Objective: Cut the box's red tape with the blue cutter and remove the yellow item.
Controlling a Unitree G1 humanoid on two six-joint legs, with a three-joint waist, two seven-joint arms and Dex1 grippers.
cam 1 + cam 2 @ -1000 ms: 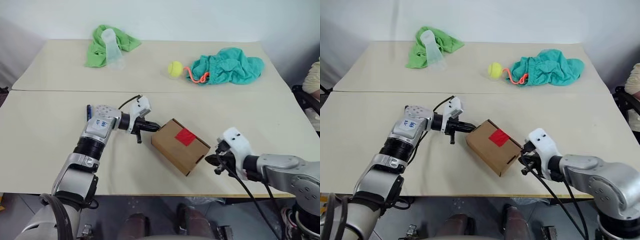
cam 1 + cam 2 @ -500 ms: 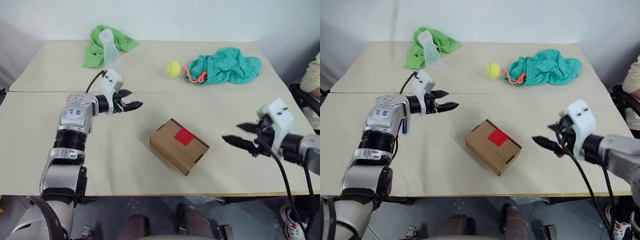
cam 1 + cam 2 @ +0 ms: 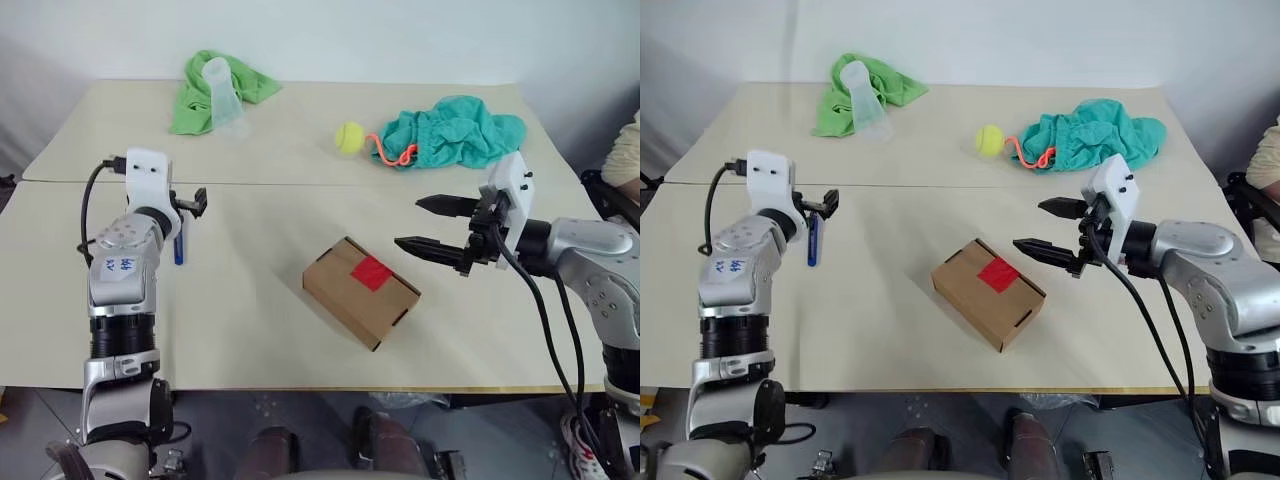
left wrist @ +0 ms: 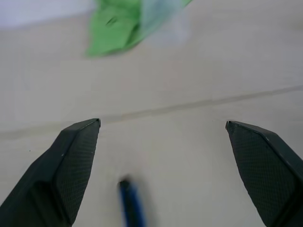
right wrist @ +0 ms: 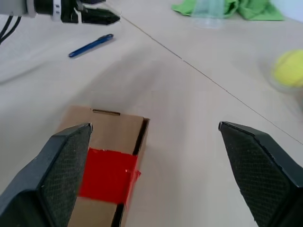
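Two pale tabletops [image 3: 300, 210] meet at a seam before a white wall. The box [image 3: 360, 291] lies closed, red tape [image 3: 371, 272] intact; the blue cutter [image 3: 811, 243] lies beside the left gripper [image 3: 830, 201]. The left gripper and the right gripper [image 3: 432, 225] both have fingers apart, empty.

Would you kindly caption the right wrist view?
Open right gripper above the box, red tape uncut.

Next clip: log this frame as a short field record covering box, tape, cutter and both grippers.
box: the box closed, on the near table
tape: the red tape uncut across the flap seam
cutter: the blue cutter lying on the table under the left gripper
left gripper: open, empty
right gripper: right gripper open, empty, raised beside the box
yellow item: on the far table beside the teal cloth
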